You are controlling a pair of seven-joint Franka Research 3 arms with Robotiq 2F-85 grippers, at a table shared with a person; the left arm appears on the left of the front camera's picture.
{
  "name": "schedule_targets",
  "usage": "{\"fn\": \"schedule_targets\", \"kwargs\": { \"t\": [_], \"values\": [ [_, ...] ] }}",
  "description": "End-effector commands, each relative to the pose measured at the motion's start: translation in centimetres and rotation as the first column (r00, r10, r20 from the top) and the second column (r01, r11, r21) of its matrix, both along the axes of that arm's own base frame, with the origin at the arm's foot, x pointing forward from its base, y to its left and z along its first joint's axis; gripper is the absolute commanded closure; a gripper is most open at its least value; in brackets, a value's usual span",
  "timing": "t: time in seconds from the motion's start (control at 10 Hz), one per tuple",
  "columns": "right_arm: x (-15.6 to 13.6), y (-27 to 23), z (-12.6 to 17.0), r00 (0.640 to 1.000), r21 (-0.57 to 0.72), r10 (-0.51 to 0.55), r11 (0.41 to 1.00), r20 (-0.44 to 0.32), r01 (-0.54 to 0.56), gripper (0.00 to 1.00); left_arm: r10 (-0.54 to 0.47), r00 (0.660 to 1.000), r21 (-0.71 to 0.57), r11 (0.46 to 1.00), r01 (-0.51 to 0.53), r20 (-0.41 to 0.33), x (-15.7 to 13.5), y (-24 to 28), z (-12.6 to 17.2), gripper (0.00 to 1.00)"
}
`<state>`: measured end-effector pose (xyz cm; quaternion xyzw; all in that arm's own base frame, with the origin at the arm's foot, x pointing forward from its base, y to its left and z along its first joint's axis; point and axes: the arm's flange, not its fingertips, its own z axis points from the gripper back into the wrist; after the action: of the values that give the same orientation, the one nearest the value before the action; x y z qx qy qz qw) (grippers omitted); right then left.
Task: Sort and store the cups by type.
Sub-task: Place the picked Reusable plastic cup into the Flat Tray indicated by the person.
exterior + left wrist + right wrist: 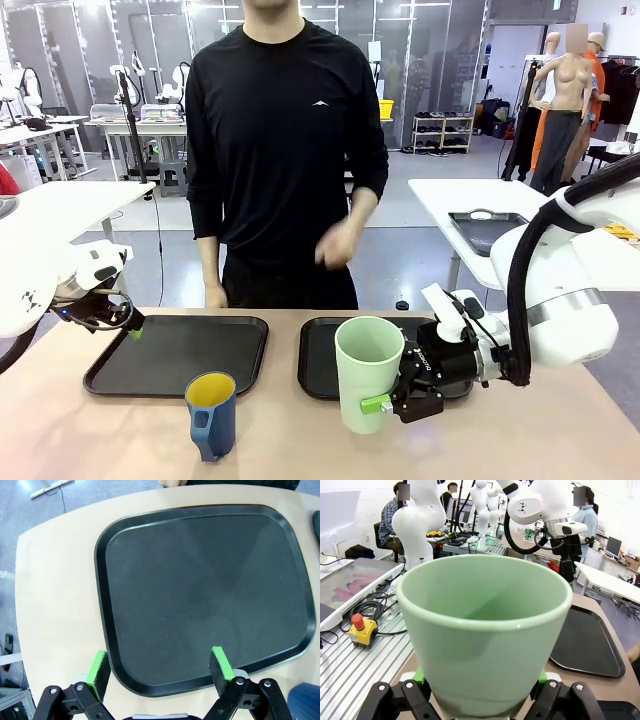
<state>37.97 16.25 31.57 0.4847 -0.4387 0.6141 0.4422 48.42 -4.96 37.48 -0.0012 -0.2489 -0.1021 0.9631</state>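
Note:
The pale mint-green tumbler (368, 372) is held upright in the air above the front of the table, just ahead of the right tray. My right gripper (386, 405) is shut on its lower part, one green pad (375, 403) pressed to its side. In the right wrist view the tumbler (485, 630) sits between both pads. The dark blue mug (211, 415), yellow inside, stands free near the front edge with its handle toward me. Its blue edge (305, 700) shows low in the left wrist view. My left gripper (130, 325) hangs open over the left tray's left edge, holding nothing (160, 662).
Two black trays lie side by side, the left tray (160, 365) (200, 580) and the right tray (318, 365), both bare. A person stands at the far side with one hand (338, 247) raised at waist height and the other hand (214, 296) near the table edge.

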Motion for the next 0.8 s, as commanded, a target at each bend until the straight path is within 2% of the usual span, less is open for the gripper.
{"fn": "schedule_targets", "kwargs": {
  "t": [0.0,0.7],
  "values": [
    [0.13,0.33,0.13,1.0,-0.001,-0.007,1.0,0.005,0.007,0.46,0.0,1.0,0.002,1.0,0.0,0.002,0.05,0.23,0.1,0.0],
    [0.13,0.33,0.13,1.0,-0.001,-0.007,1.0,0.005,0.007,0.46,0.0,1.0,0.002,1.0,0.0,0.002,0.05,0.23,0.1,0.0]
  ]
}}
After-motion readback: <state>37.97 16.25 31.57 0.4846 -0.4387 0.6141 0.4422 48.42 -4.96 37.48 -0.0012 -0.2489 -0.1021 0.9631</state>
